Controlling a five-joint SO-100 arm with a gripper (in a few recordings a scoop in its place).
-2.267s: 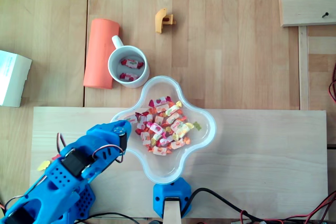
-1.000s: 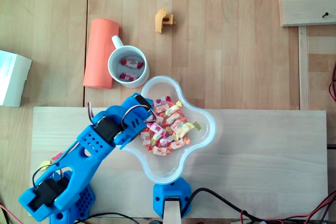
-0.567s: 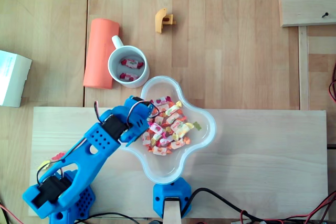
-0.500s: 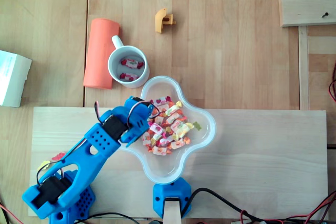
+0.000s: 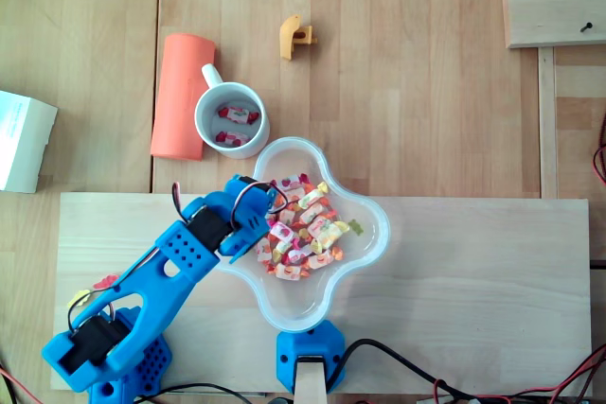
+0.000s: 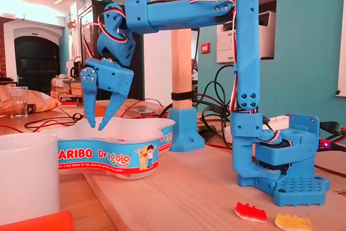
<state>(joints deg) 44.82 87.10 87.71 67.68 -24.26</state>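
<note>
Over the bowl's (image 5: 374, 234) left lobe in the overhead view, your gripper (image 6: 94, 125) hangs with its fingers barely apart, tips pointing down just above rim height. Candies (image 5: 303, 229) heap in the bowl's middle, just right of the tips. Just beyond the bowl's upper-left edge stands a mug (image 5: 198, 120) holding two more candies. A roll (image 5: 180, 96) lies past it.

We take this for an office-like workshop: right of the wooden post (image 6: 180, 41) a printer (image 6: 268, 33) stands against a teal wall (image 6: 308, 47), loose cables (image 6: 213, 87) trail behind the post, and a cluttered table (image 6: 62, 93) lies left of it.
</note>
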